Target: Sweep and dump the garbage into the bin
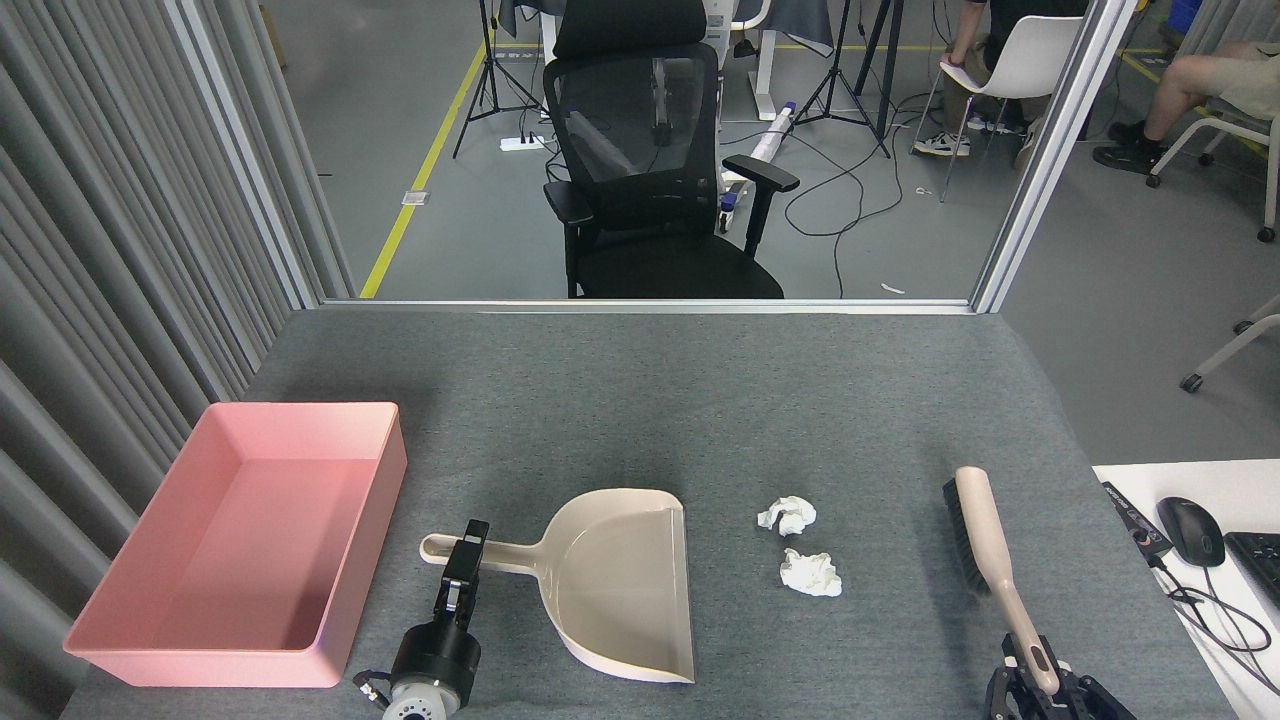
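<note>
Beige plastic is the material of the dustpan [620,580], which I take as the landmark on the grey surface [700,400]. Its open mouth faces right, toward the garbage [800,545]: two white tissue wads lying just right of the pan, close together, so a short push would likely send them in. The handle of the pan points left, and the left gripper [462,570] sits over this handle; it looks pinched on it, though the view is narrow and I cannot tell for sure. Further right of the pan, past the garbage, the brush [985,550] stands tilted with bristles toward the wads (a good side for sweeping leftward). The right gripper [1040,675] is pressed on the end of its handle. Left of the pan waits the pink bin [150,640], with nothing in it.
</note>
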Robot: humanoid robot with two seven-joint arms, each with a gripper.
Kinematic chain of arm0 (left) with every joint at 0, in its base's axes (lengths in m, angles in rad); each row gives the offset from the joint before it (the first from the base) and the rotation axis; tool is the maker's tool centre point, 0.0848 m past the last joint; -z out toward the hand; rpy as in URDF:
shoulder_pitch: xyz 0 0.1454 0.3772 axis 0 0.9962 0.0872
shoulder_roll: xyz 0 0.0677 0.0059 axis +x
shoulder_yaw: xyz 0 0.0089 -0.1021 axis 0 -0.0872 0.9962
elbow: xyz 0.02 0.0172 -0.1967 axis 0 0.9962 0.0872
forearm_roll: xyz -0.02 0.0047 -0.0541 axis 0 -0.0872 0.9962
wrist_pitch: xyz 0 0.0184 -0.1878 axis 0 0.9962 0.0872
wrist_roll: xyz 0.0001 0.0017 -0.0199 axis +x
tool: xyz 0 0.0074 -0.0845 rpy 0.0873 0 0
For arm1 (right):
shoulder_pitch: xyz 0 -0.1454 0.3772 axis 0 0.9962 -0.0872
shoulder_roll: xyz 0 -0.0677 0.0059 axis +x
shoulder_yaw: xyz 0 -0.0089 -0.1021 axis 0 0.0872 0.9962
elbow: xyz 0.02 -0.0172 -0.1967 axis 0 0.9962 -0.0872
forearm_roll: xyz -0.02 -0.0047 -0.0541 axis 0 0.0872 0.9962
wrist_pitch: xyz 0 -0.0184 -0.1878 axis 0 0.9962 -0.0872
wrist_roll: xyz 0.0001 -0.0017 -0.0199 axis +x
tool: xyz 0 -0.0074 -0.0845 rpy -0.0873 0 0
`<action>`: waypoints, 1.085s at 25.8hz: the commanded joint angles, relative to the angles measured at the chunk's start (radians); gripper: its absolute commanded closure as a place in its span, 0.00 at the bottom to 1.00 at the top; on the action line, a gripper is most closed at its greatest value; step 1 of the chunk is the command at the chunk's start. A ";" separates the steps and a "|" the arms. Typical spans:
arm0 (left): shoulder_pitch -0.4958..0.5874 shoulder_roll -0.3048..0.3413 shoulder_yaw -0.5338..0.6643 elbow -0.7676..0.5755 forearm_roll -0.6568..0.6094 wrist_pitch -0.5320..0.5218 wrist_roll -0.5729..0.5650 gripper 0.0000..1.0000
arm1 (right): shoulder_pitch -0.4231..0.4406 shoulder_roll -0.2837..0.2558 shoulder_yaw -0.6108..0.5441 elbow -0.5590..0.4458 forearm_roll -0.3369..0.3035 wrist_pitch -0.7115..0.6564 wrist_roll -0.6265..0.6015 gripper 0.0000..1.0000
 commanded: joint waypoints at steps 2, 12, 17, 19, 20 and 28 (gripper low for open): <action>-0.001 0.000 0.002 0.020 0.001 -0.003 -0.006 0.54 | -0.001 0.001 -0.001 0.000 0.000 0.000 -0.003 0.93; -0.012 0.000 0.040 0.035 -0.001 -0.063 -0.035 0.83 | 0.001 0.003 0.000 0.000 0.000 -0.002 -0.004 0.93; -0.012 0.000 0.042 0.035 -0.002 -0.117 -0.040 0.93 | -0.001 0.013 0.002 0.000 0.000 -0.002 -0.004 0.93; -0.012 0.000 0.040 0.037 -0.002 -0.134 -0.040 0.94 | -0.001 0.013 0.002 -0.001 0.000 -0.002 -0.004 0.93; -0.012 0.000 0.039 0.039 -0.007 -0.140 -0.040 0.95 | -0.001 0.013 0.002 0.000 0.000 -0.002 -0.004 0.93; -0.012 0.000 0.079 0.037 -0.189 -0.209 -0.035 0.94 | -0.008 0.040 0.025 0.000 0.000 -0.022 -0.004 0.93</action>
